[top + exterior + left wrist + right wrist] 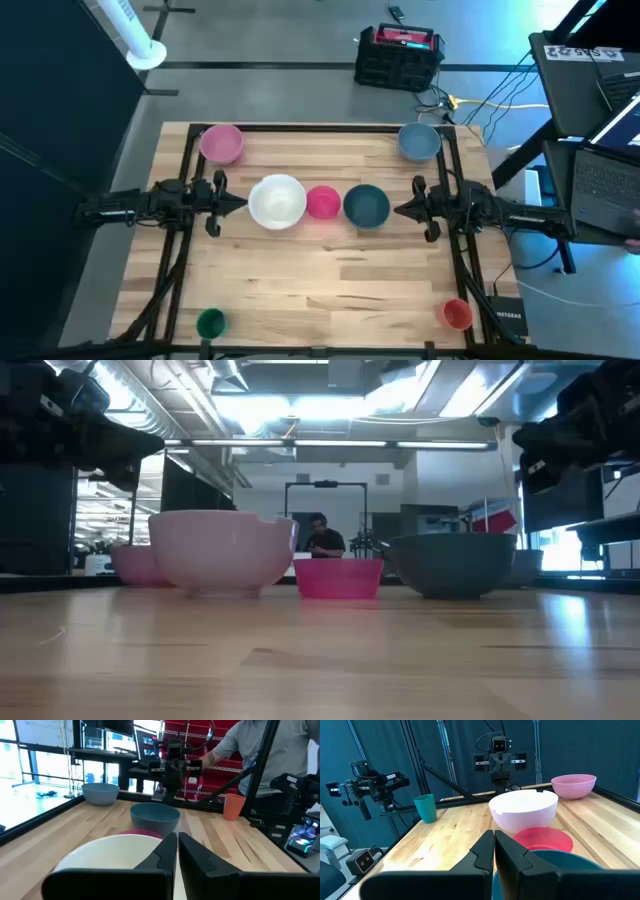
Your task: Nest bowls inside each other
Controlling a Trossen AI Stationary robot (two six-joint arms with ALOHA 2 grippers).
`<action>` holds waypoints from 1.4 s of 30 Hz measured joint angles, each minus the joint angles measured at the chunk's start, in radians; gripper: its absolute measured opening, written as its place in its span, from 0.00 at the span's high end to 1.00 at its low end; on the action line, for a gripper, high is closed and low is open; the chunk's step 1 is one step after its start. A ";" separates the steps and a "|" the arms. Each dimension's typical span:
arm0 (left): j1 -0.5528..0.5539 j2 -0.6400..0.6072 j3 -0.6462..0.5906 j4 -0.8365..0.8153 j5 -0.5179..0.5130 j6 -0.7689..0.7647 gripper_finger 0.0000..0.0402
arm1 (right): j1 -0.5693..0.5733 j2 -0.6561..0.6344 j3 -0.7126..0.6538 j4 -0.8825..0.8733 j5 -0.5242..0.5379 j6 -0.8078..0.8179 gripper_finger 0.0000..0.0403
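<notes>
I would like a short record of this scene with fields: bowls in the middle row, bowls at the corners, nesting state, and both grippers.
middle row: white bowl, magenta bowl, dark teal bowl
corners: pink bowl, grey-blue bowl, green cup, orange-red cup
nesting: none nested yet
left gripper: shut, empty, beside white bowl
right gripper: shut, empty, beside dark teal bowl

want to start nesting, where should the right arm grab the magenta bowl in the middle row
Probably by the rim of the magenta bowl, from straight above, one finger inside and one outside. It sits upright and shallow, squeezed between the white bowl and the teal bowl, so take a free edge, not one facing them.
</notes>
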 joint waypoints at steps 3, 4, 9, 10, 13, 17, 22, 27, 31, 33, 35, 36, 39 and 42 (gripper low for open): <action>0.000 0.000 0.000 0.000 0.000 0.000 1.00 | 0.000 0.000 0.000 0.000 0.000 0.000 1.00; 0.000 0.000 0.000 0.000 0.000 0.000 1.00 | 0.000 0.000 0.000 0.000 0.000 0.000 1.00; 0.000 0.000 0.000 0.000 0.000 0.000 1.00 | 0.000 0.000 0.000 0.000 0.000 0.000 1.00; 0.000 0.000 0.000 0.000 0.000 0.000 1.00 | 0.000 0.000 0.000 0.000 0.000 0.000 1.00; 0.000 0.000 0.000 0.000 0.000 0.000 1.00 | 0.000 0.000 0.000 0.000 0.000 0.000 1.00; 0.000 0.000 0.000 0.000 0.000 0.000 1.00 | 0.000 0.000 0.000 0.000 0.000 0.000 1.00; 0.000 0.000 0.000 0.000 0.000 0.000 1.00 | 0.000 0.000 0.000 0.000 0.000 0.000 1.00; 0.000 0.000 0.000 0.000 0.000 0.000 1.00 | 0.000 0.000 0.000 0.000 0.000 0.000 1.00; 0.000 0.000 0.000 0.000 0.000 0.000 1.00 | 0.000 0.000 0.000 0.000 0.000 0.000 1.00; 0.000 0.000 0.000 0.000 0.000 0.000 1.00 | 0.000 0.000 0.000 0.000 0.000 0.000 1.00; 0.000 0.000 0.000 0.000 0.000 0.000 1.00 | 0.000 0.000 0.000 0.000 0.000 0.000 1.00; 0.000 0.000 0.000 0.000 0.000 0.000 1.00 | 0.000 0.000 0.000 0.000 0.000 0.000 1.00; 0.000 0.000 0.000 0.000 0.000 0.000 1.00 | 0.000 0.000 0.000 0.000 0.000 -0.001 1.00; 0.000 0.000 0.000 0.000 0.000 0.000 1.00 | 0.000 0.000 0.000 0.009 0.036 -0.136 1.00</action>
